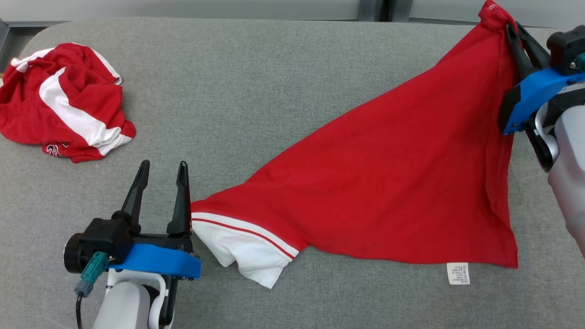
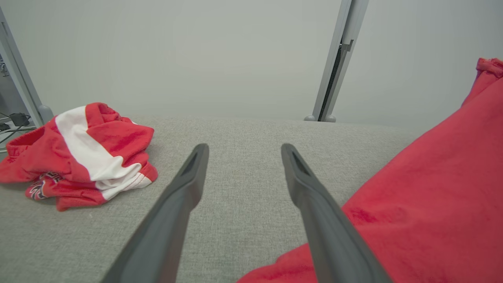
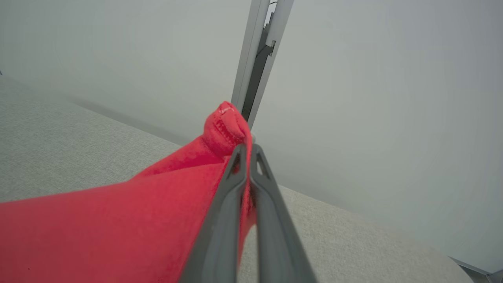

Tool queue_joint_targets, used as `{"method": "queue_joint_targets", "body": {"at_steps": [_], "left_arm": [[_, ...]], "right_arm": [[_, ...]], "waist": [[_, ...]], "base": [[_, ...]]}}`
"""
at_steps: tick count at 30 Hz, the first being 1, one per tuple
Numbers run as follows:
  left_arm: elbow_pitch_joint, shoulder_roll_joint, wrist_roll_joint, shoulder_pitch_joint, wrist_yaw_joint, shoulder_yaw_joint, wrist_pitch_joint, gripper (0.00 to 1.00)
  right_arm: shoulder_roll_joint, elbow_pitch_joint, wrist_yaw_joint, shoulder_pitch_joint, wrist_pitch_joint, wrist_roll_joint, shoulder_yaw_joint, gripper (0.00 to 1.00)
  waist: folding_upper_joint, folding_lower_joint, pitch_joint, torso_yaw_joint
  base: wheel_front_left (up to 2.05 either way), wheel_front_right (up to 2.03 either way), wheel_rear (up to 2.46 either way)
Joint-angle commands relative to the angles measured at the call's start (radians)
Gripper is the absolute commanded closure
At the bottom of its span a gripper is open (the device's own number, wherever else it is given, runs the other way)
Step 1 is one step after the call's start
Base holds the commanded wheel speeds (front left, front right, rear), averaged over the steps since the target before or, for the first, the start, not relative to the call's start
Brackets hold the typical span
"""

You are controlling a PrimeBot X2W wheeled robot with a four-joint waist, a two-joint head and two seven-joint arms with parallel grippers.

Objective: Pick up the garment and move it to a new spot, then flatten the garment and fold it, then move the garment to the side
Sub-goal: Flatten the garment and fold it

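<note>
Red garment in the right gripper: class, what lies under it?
The red garment lies on the grey fabric surface, its far corner held up by the right gripper. Anything beneath the cloth is covered.

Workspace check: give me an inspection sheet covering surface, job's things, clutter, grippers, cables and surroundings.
Surface: grey fabric table, flat.
Job's things: red garment stretched into a rough triangle, one corner lifted, white sleeve lying on the table; care label showing at the hem.
Clutter: crumpled red-and-white garment at the far left.
Grippers: left gripper open, holding nothing, beside the white sleeve; right gripper shut on the red garment's raised corner.
Cables: cable with teal plug at the left wrist; loose cables beyond the table's left edge.
Surroundings: pale wall, grey post.
</note>
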Motion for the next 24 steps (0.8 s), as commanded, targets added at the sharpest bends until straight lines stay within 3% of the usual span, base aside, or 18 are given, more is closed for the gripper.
{"method": "queue_joint_targets", "body": {"at_steps": [1, 4, 5, 6, 7, 14, 24], "left_arm": [[-0.004, 0.003, -0.004, -0.006, -0.003, 0.001, 0.000, 0.00], [-0.007, 0.003, -0.007, -0.003, 0.001, -0.004, 0.000, 0.00], [-0.007, 0.003, -0.008, -0.004, 0.002, -0.005, 0.000, 0.00], [-0.006, 0.003, -0.009, -0.005, 0.002, -0.007, 0.000, 0.00], [-0.005, 0.003, -0.009, -0.006, 0.003, -0.008, 0.000, 0.00], [0.000, 0.004, 0.006, 0.008, 0.001, 0.011, 0.000, 0.00], [-0.004, 0.003, 0.042, 0.068, -0.013, 0.056, 0.000, 0.00]], "right_arm": [[0.006, 0.009, -0.002, -0.022, -0.005, -0.022, -0.017, 1.00], [0.007, 0.026, -0.002, -0.030, -0.009, -0.055, -0.057, 1.00], [0.013, 0.031, -0.002, -0.029, -0.010, -0.067, -0.066, 0.84], [0.022, 0.035, -0.002, -0.025, -0.011, -0.073, -0.075, 0.05], [0.026, 0.045, -0.002, -0.019, -0.011, -0.078, -0.085, 0.00], [0.054, 0.023, -0.002, 0.031, -0.013, -0.105, -0.137, 0.00], [0.091, -0.373, -0.001, 0.371, -0.012, -0.133, -0.317, 0.00]], "waist": [[0.0000, -0.0001, 0.002, 0.004], [0.0000, -0.0001, 0.006, 0.009], [0.0000, -0.0001, 0.007, 0.010], [0.0000, -0.0001, 0.008, 0.012], [0.0000, -0.0001, 0.009, 0.012], [0.0000, -0.0001, -0.012, -0.014], [0.0000, -0.0001, -0.096, -0.082]], "base": [[0.00, 0.00, 0.00], [0.00, 0.00, 0.00], [0.00, 0.00, 0.00], [0.00, 0.00, 0.00], [0.00, 0.00, 0.00], [0.00, 0.00, 0.00], [0.00, 0.00, 0.00]]}}
